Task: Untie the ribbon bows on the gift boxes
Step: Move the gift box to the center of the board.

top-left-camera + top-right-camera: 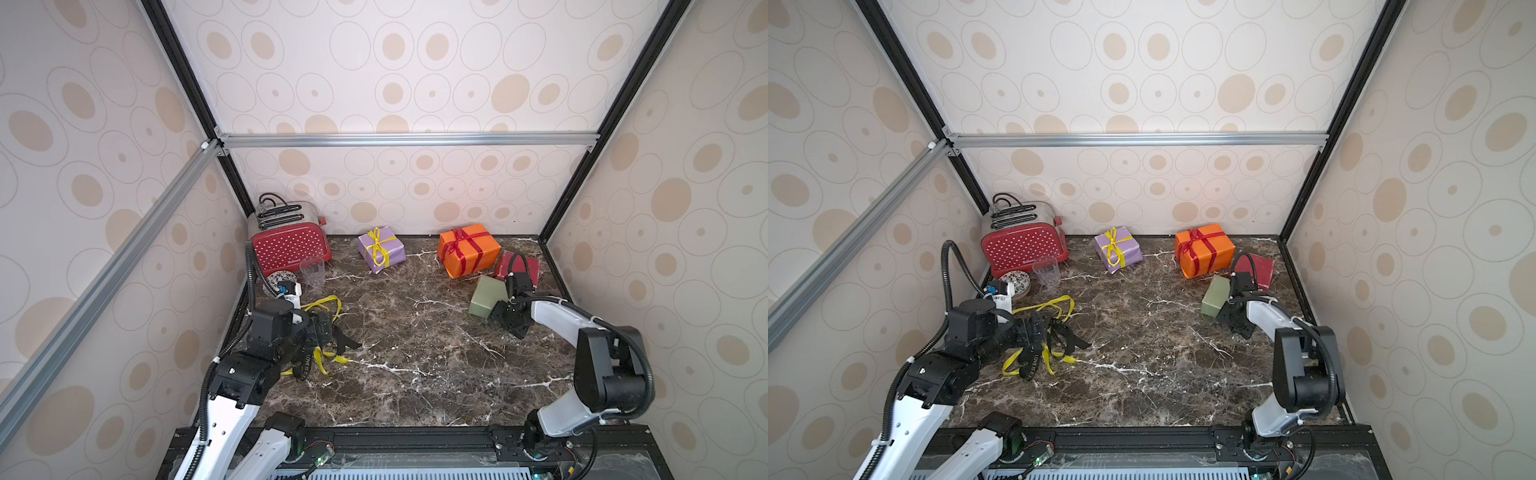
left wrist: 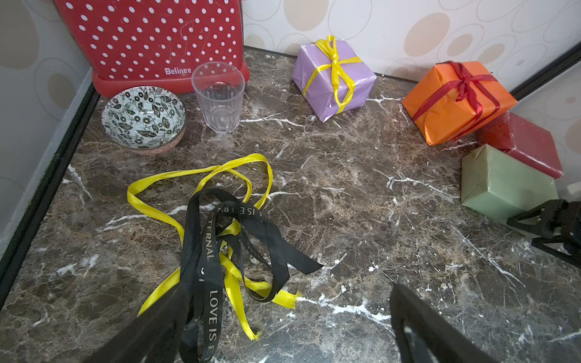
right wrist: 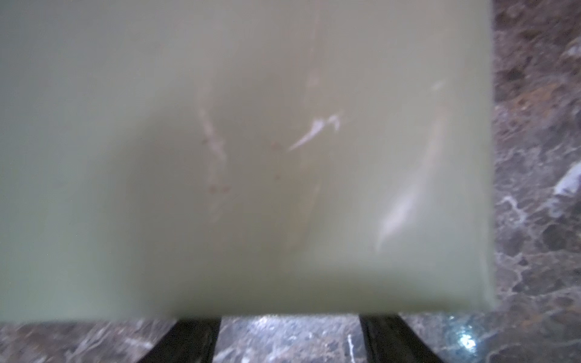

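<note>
Olive green box [image 3: 245,157] against right gripper [image 3: 289,327], jaws apart, gripping nothing, probably shoving bare box aside; left gripper [image 2: 290,287] spread wide, empty, over loose yellow ribbon [image 2: 201,171] and black ribbon [image 2: 207,251]; tied yellow bow [image 2: 334,61] on lilac box [image 2: 317,81], red bow [image 2: 463,83] on orange box [image 2: 446,107].

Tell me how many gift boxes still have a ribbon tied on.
2: the lilac box at the back wall, yellow bow; the orange box beside the dark red box, red bow. Some faces are hidden.
</note>
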`<state>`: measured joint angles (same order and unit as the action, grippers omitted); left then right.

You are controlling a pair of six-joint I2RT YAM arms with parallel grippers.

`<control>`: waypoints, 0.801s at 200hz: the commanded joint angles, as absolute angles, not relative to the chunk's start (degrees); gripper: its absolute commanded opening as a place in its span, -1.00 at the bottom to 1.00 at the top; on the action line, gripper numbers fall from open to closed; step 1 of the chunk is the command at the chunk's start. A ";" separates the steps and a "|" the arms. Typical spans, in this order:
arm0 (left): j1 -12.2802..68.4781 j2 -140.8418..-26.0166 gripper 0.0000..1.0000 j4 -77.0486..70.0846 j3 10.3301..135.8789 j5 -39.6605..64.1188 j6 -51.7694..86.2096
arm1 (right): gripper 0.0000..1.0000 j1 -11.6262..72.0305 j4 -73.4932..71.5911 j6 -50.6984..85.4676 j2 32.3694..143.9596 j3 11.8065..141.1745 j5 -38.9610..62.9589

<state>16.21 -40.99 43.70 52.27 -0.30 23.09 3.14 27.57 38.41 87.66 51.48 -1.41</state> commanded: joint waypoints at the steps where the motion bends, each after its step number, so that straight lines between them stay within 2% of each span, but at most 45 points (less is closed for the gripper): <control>1: 16.61 -42.29 0.99 43.15 52.21 -0.75 21.92 | 0.40 4.23 21.02 39.73 80.95 47.27 8.44; 25: 16.61 -44.93 0.99 43.63 52.38 -1.64 21.63 | 0.43 9.50 14.47 36.18 74.16 44.59 13.95; 41: 16.61 -46.81 0.99 44.02 52.30 -3.23 21.53 | 0.47 14.93 5.14 34.28 71.52 41.33 15.75; 74: 16.61 -53.66 0.99 45.45 53.20 -6.41 21.41 | 0.46 25.64 -6.54 28.00 77.10 37.61 13.27; 98: 16.69 -62.69 0.97 47.94 56.08 -5.62 21.93 | 0.32 26.55 -4.50 29.84 82.90 41.00 16.34; 126: 19.29 -73.16 0.87 50.64 63.54 -6.73 23.92 | 0.32 27.05 -7.97 33.10 84.54 39.54 17.78; 160: 23.19 -89.17 0.69 52.65 79.99 -10.15 25.94 | 0.32 27.07 -6.36 33.63 84.40 40.00 16.18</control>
